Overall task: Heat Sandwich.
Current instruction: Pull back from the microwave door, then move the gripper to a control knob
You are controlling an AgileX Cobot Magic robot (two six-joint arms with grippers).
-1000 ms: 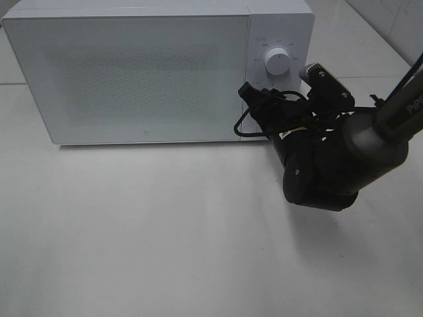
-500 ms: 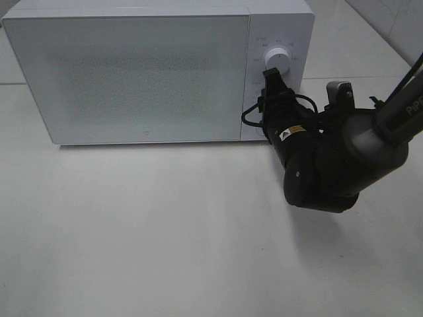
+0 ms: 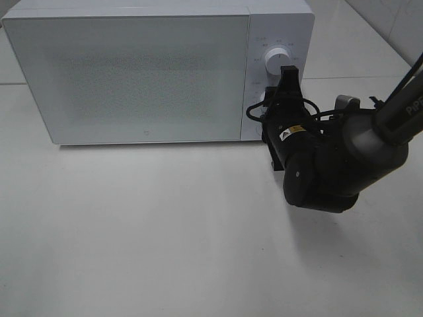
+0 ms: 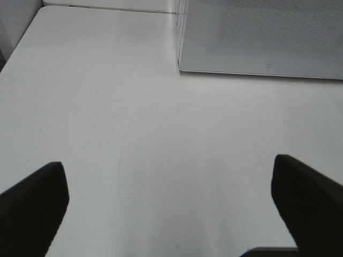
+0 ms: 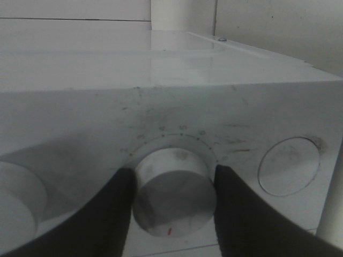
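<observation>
The sandwich is out of view. The white microwave (image 3: 132, 72) stands at the back of the table with its door closed. My right gripper (image 3: 288, 78) reaches to its control panel, just below the upper dial (image 3: 276, 59). In the right wrist view the two dark fingers (image 5: 110, 214) press against both sides of the lower dial (image 5: 174, 190), so the gripper (image 5: 174, 182) is shut on it. My left gripper (image 4: 169, 163) hangs open over bare tabletop with nothing between its fingers, facing the microwave's front corner (image 4: 179, 59).
A round door button (image 5: 289, 166) sits beside the held dial, and the other dial (image 5: 16, 198) shows on its far side. The white table (image 3: 165, 231) spreads in front of the microwave. The right arm's bulky wrist (image 3: 324, 165) hovers near the microwave's right front.
The right gripper has rolled from lying sideways to standing upright and moved up the control panel onto the lower dial. The microwave door has stayed closed.
</observation>
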